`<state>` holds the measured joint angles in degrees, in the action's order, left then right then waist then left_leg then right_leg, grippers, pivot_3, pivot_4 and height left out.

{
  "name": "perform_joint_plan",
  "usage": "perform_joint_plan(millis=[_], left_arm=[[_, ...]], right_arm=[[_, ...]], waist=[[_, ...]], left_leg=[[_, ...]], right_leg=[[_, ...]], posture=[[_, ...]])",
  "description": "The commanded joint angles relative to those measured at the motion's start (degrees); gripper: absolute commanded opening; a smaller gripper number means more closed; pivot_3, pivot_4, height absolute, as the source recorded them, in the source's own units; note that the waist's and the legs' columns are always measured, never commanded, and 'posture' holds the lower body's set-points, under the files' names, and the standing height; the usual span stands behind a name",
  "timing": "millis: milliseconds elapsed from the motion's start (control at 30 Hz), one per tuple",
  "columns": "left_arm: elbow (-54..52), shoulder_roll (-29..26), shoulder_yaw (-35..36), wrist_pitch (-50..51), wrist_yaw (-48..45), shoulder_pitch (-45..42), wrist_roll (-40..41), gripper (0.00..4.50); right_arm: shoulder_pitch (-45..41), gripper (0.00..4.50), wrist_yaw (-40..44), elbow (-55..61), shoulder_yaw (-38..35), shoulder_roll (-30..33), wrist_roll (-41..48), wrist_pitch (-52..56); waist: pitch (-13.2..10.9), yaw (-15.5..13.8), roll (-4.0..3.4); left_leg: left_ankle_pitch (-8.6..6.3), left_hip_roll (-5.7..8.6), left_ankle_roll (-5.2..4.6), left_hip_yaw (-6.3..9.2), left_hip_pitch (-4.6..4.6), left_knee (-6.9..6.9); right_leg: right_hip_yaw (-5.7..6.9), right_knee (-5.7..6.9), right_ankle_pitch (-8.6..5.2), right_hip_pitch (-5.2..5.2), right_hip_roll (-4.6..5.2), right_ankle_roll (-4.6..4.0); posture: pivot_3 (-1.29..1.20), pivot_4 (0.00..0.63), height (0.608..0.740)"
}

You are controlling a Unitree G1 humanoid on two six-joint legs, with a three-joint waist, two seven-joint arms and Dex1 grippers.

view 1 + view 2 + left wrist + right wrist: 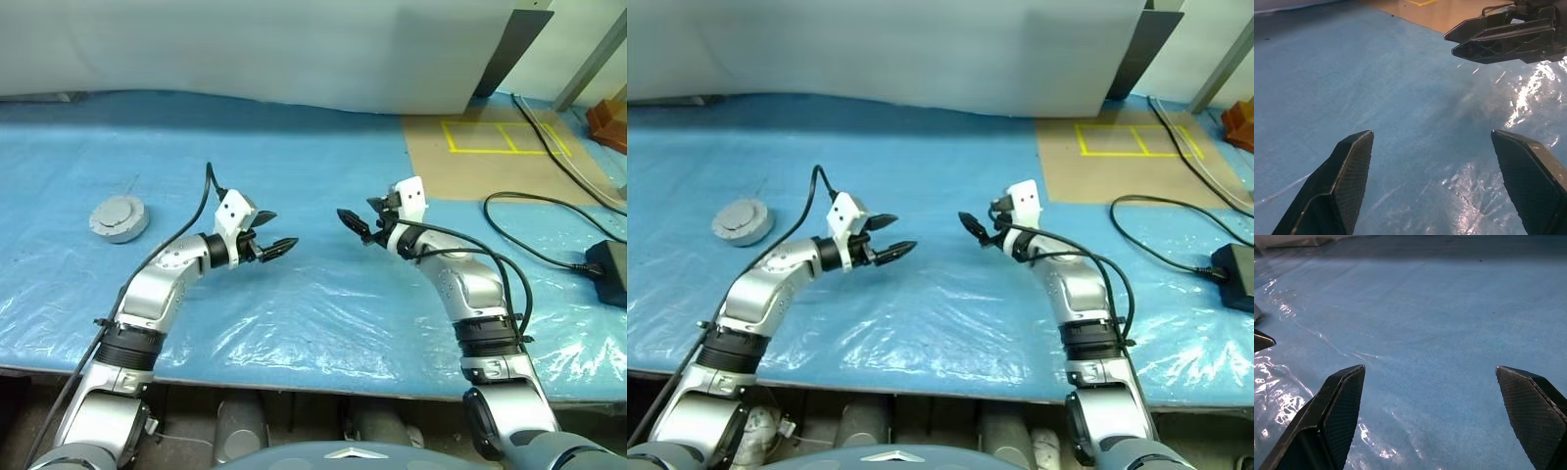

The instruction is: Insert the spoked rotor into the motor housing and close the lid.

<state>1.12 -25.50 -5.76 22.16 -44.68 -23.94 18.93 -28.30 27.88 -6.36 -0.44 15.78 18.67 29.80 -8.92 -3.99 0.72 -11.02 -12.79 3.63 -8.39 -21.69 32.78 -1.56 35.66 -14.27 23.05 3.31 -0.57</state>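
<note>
Both of your grippers are empty. The left gripper (273, 235) hangs over the blue plastic-covered table (323, 186) with its two black fingers spread wide, and the right gripper (361, 217) faces it across the middle of the table, fingers just as wide apart. In the left wrist view the right gripper (1498, 36) shows ahead, well clear of your own fingertips (1354, 156).

The one task piece you can see is the round pale grey puck (119, 217), lying flat on the table well off to your left, beyond the left elbow. Its top is smooth with a raised centre circle, so I judge this to be the motor housing with the lid already seated on it. The spoked rotor may be inside.

Expect the puck to be stiff, metal and fairly heavy for its size, with a smooth rim that may slip. Take it across its width, fingers on opposite sides of the rim, squarely. The plastic sheet under it looks slick, so it may slide if you nudge it.

No brand, label or writing can be read anywhere.
</note>
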Motion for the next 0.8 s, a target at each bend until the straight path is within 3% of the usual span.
perform_joint_plan(millis=[33, 233, 467, 800], left_arm=[[-1.0, 0.9, 2.9, -1.7, 1.7, -0.4, 0.4, 4.04], [-0.4, 1.3, 2.2, -2.9, 2.5, -1.0, -2.0, 4.04], [-1.0, 1.3, 3.2, -0.3, -1.9, -1.7, 2.2, 4.04], [3.4, 1.6, 3.5, -1.0, -3.0, -4.4, 1.2, 4.04]], right_arm=[[-1.7, 4.5, -0.6, -0.7, -0.3, -0.7, -1.2, -2.9], [-1.4, 4.5, -2.3, -0.9, -1.4, -1.1, -1.5, -3.6], [0.9, 4.5, -4.0, 0.3, -1.4, -1.2, -2.7, -3.6], [3.1, 4.5, -5.8, 4.1, -1.7, -2.3, -2.5, -1.3]], waist=[[0.0, 0.0, 0.0], [0.0, 0.0, 0.0], [0.0, 0.0, -0.01], [0.0, 0.0, -0.07]], left_leg=[[0.0, 0.0, 0.0, 0.0, 0.0, 0.0], [0.0, 0.0, 0.0, 0.0, -0.02, -0.01], [0.0, 0.0, 0.0, 0.0, -0.02, -0.02], [0.0, -0.01, 0.0, 0.0, 0.03, -0.03]], right_leg=[[0.0, 0.0, 0.0, 0.0, 0.0, 0.0], [0.01, -0.03, 0.0, 0.0, 0.0, 0.0], [0.01, -0.02, 0.0, 0.0, 0.0, 0.0], [-0.01, -0.01, 0.0, 0.0, -0.01, 0.0]], posture=[[0.0, 0.15, 0.74], [0.0, 0.15, 0.74], [0.0, 0.15, 0.74], [0.0, 0.15, 0.74]])
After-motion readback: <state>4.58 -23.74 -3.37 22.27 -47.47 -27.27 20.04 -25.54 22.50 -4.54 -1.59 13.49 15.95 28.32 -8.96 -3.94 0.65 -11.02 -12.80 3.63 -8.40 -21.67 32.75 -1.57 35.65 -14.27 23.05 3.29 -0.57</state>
